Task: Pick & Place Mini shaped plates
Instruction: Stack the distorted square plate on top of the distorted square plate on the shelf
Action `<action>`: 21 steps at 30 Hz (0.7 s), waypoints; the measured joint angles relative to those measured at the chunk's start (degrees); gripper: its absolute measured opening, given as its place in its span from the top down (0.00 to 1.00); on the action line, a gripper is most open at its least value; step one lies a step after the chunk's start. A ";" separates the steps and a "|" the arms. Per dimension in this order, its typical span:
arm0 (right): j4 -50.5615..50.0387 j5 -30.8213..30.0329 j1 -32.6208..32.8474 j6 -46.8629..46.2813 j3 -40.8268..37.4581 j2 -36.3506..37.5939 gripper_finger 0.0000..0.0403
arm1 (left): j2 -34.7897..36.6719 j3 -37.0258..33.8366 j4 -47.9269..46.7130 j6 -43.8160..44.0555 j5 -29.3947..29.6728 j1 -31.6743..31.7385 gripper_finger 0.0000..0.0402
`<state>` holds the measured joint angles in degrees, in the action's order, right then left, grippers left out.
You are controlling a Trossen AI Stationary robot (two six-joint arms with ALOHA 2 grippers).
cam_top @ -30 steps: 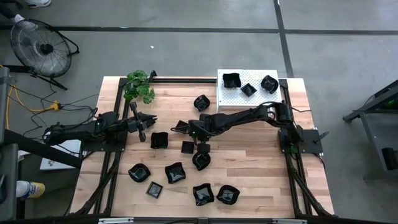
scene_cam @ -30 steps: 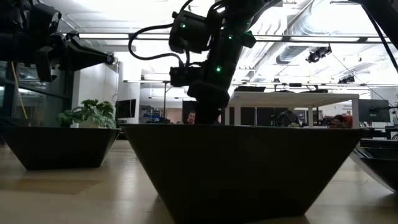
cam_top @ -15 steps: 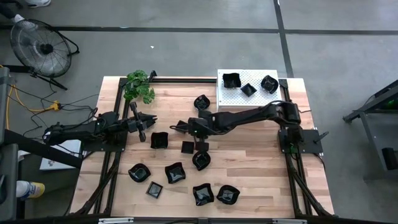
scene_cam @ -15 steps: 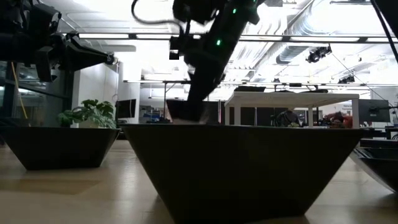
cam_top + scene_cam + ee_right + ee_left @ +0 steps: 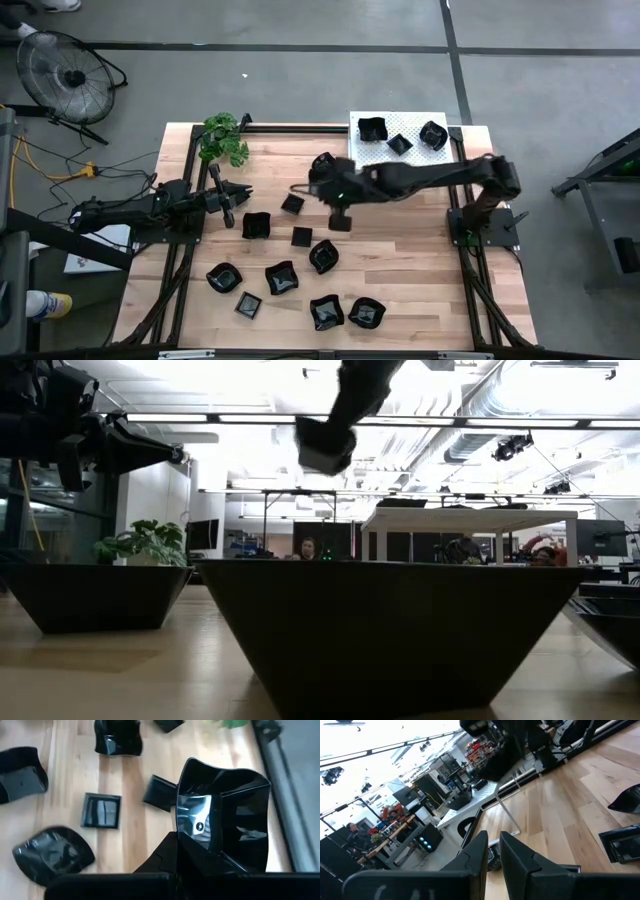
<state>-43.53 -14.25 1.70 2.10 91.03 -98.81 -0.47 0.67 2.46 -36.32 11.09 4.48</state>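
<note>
Plate (image 5: 227,815) clenched in right hand (image 5: 303,190) | loose plates below | left hand (image 5: 244,192) nearly closed, empty

Three mini plates (image 5: 398,136) lie on the rack (image 5: 372,154); others scatter across the table (image 5: 420,260).

Bare table (image 5: 420,260) lies open on the right, between the white rack (image 5: 400,160) and the near edge. Black plates (image 5: 282,278) crowd the middle and near-left, and a plant (image 5: 222,138) blocks the far-left corner.
</note>
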 joint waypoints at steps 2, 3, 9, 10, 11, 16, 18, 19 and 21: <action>-2.29 -0.04 -0.79 2.04 0.19 2.67 1.00 | 0.00 0.00 -0.02 0.00 0.00 0.01 0.89; -3.70 -0.06 -1.23 3.05 0.19 3.83 1.00 | 0.00 0.00 -0.01 0.00 0.00 0.00 0.89; -11.69 -1.88 -3.97 9.96 0.19 10.42 1.00 | 0.00 0.00 0.00 0.00 0.00 0.01 0.89; -12.96 -1.94 -4.57 11.22 0.19 11.41 1.00 | 0.00 0.00 -0.01 0.00 0.00 0.01 0.89; -14.10 -1.92 -5.26 12.44 0.19 12.29 1.00 | 0.00 0.00 0.00 0.00 0.00 -0.01 0.89; -19.81 -3.32 -9.82 18.88 0.08 15.52 1.00 | 0.00 0.00 -0.01 0.00 0.00 0.00 0.89; -21.89 -4.65 -12.06 21.06 0.06 15.84 1.00 | 0.00 0.00 0.00 0.00 0.00 -0.01 0.89; -22.78 -5.08 -13.26 22.21 0.05 15.85 1.00 | 0.00 0.00 0.00 0.00 0.00 0.01 0.89; -24.00 -5.09 -15.64 24.30 -0.03 15.83 1.00 | 0.00 0.00 -0.02 0.00 0.00 0.01 0.89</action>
<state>-67.53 -19.33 -13.95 26.40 91.00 -82.98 -0.47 0.67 2.44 -36.32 11.09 4.49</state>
